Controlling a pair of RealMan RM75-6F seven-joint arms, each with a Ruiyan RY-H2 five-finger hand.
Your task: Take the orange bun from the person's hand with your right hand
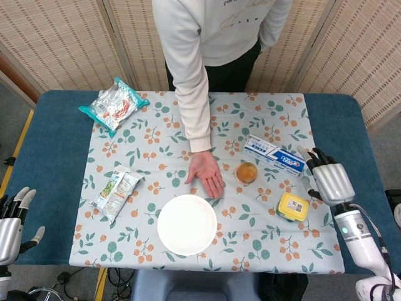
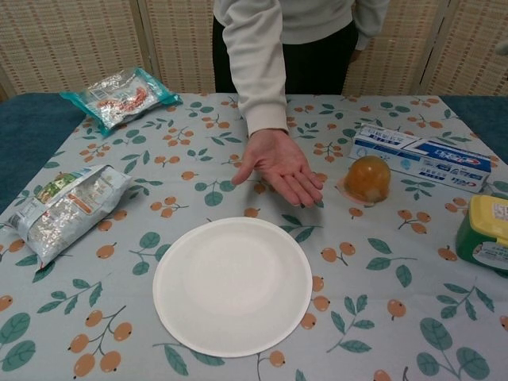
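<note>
The orange bun, in clear wrap, sits on the tablecloth just right of the person's hand, which lies palm up and holds nothing. My right hand is raised at the table's right side, well clear of the bun, fingers spread and empty; the chest view does not show it. My left hand hangs off the table's lower left corner, fingers apart, holding nothing.
A white paper plate lies near the front edge. A toothpaste box is behind the bun, a yellow-lidded green tub to its right. Snack bags lie at left and far left.
</note>
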